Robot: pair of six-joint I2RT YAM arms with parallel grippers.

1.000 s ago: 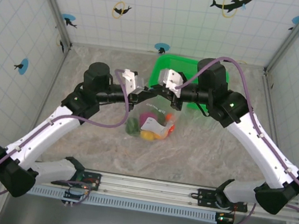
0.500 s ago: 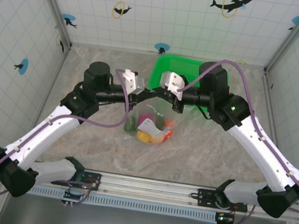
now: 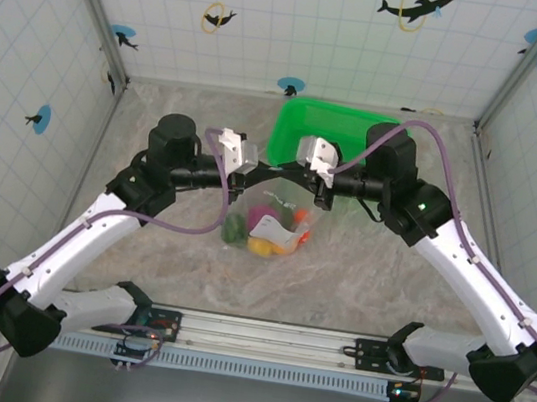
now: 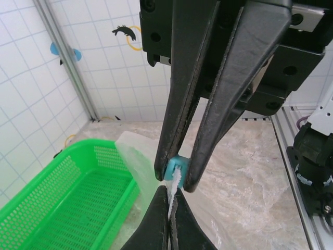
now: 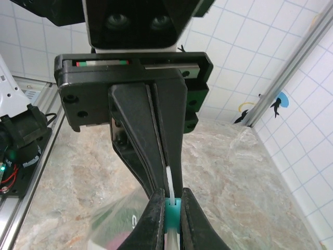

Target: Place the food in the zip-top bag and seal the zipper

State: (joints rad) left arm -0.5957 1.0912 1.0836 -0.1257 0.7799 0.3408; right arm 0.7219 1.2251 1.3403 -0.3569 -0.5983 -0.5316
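Observation:
The clear zip-top bag (image 3: 278, 203) hangs between both grippers above the table, with the food (image 3: 261, 245) bunched in its bottom: green, pink, yellow and orange pieces show. My left gripper (image 3: 258, 171) is shut on the pale zipper (image 4: 172, 188) strip at the bag's top edge. My right gripper (image 3: 286, 173) is shut on a teal slider (image 5: 172, 207) riding that strip, right against the left fingertips. In the left wrist view the slider (image 4: 175, 166) sits pinched between the right gripper's fingers, just above my left gripper (image 4: 170, 191).
The bright green basket (image 3: 344, 134) stands at the back behind the right arm, and in the left wrist view the basket (image 4: 62, 198) lies at lower left. Tiled walls and metal corner posts ring the marbled table (image 3: 390, 270).
The right arm has drawn a little to the right and the meeting point of the grippers has shifted slightly. The bag with the food has swung a little. Both grips hold.

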